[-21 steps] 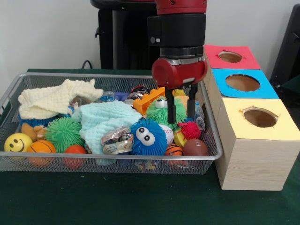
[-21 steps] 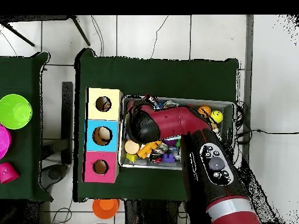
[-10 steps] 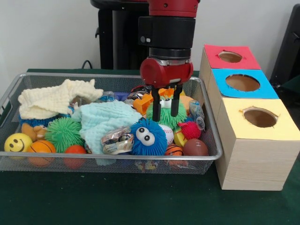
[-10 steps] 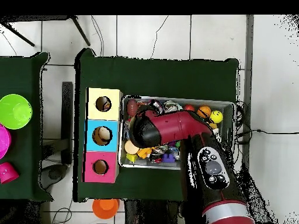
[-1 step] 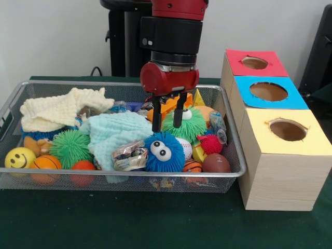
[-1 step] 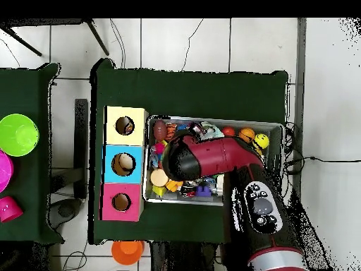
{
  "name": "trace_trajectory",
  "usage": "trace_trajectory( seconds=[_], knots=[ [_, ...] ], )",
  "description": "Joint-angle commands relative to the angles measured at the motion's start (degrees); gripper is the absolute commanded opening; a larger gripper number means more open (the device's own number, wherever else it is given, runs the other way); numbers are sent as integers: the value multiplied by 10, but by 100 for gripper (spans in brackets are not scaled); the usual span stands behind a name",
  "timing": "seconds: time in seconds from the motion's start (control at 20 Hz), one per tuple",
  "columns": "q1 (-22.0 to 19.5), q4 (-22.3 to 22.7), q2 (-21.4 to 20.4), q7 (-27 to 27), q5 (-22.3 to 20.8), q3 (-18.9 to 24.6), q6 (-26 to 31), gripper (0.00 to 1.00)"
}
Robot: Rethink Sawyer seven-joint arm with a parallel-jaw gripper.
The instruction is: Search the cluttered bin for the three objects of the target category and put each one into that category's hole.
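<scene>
Hand (image 5: 167,116) spread, empty, hanging mid-frame over basket (image 5: 31,89), between orange block (image 5: 167,107) and green fuzzy toy (image 5: 191,124). Target category unclear; boxes (image 5: 280,150) w/ holes at right. Best to drop straight, fingers astride one item, avoid cloth (image 5: 116,136).

Green bowl (image 6: 17,134), orange cup (image 6: 127,250)

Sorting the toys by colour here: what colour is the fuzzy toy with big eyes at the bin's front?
Blue, the fuzzy toy shows best in the front view.
</scene>
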Motion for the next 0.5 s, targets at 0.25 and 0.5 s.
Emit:
trace_trajectory(
  seconds=[0.25, 0.5],
  knots=[
    [-3, -15, 47, 42, -24, 9, -2, 100],
    [1, -12, 48, 44, -23, 7, -1, 100]
  ],
)
